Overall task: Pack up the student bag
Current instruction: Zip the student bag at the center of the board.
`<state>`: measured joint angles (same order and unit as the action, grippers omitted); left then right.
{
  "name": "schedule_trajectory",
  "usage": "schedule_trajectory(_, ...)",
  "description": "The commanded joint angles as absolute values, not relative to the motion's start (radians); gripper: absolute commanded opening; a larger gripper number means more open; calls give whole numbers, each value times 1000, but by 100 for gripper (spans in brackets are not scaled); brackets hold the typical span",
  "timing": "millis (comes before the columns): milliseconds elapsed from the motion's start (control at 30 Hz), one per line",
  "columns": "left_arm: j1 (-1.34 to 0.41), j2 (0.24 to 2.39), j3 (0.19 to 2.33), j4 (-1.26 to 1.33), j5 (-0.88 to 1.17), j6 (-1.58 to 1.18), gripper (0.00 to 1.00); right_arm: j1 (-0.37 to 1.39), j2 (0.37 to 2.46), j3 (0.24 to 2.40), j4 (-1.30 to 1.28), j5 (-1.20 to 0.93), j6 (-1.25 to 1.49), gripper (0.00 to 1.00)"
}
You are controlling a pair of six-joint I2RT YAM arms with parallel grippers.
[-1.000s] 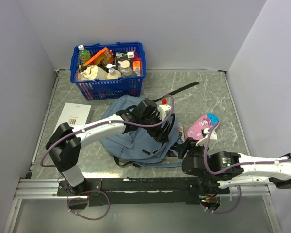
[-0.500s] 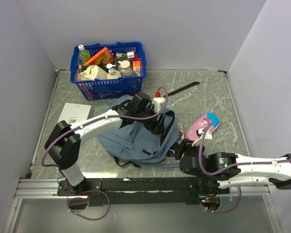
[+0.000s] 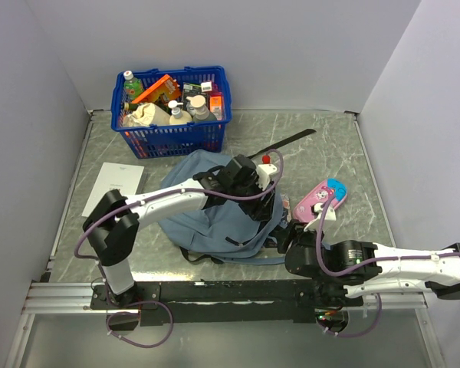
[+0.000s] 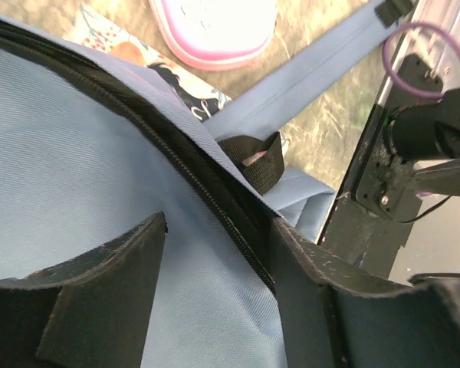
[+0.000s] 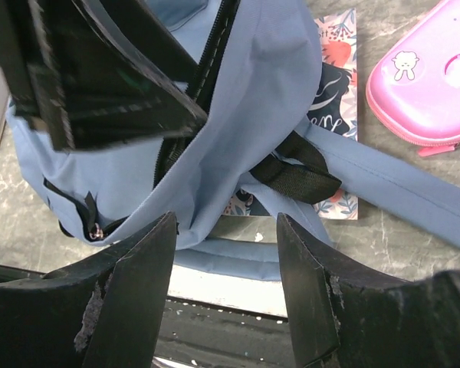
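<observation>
- The student bag (image 3: 215, 222) lies in a rumpled grey-blue heap at the middle of the table (image 3: 330, 153), just in front of the blue basket (image 3: 169, 139).
- The left gripper (image 3: 259, 205) is down on the bag's right side. In the left wrist view its two fingers (image 4: 100, 291) stand spread, with the bag's cloth and the dark zipper (image 4: 215, 203) running between them. Whether either finger is hooked under the zipper edge cannot be told.
- The right gripper (image 3: 290, 232) sits at the bag's near right corner. It is spread as well, with nothing between its fingers (image 5: 138, 284), and the bag's lower edge lies just beyond their tips.
- In the right wrist view the left gripper shows at the zipper, and the cloth rises toward it in a fold.
- A book (image 5: 339, 115) with a flowered cover lies flat on the table, partly covered by the bag's right edge. A blue strap (image 5: 399, 192) crosses over it, joined to the bag by a black loop (image 5: 295, 176).
- A pink pencil case (image 3: 320, 198) lies on the table just right of the bag, beside the book.
- The basket stands at the back, filled with bottles (image 3: 129, 83) and boxes.
- A white sheet (image 3: 115, 184) lies flat to the left of the bag.
- A thin black strip (image 3: 287, 140) lies on the table behind the bag, toward the right.
</observation>
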<state>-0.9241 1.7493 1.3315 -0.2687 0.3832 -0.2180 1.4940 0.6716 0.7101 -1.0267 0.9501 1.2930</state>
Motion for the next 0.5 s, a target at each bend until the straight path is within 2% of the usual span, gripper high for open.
schedule_trajectory(0, -928, 1750, 1368, -287, 319, -172, 59, 1491, 647, 712, -1052, 953, 1313, 61)
schedule_trajectory(133, -920, 1715, 1336, -304, 295, -127, 58, 1489, 643, 709, -1052, 954, 1312, 61)
schedule_trajectory(233, -919, 1683, 1302, -302, 270, -101, 53, 1490, 643, 698, -1036, 959, 1315, 61)
schedule_trajectory(333, -919, 1669, 1279, -285, 279, -101, 44, 1491, 650, 690, -1011, 965, 1310, 61)
schedule_trajectory(433, -923, 1684, 1293, -284, 287, -109, 19, 1490, 670, 692, -994, 969, 1312, 61)
schedule_trajectory(467, -922, 1687, 1301, -288, 285, -109, 6, 1489, 675, 695, -986, 971, 1302, 61)
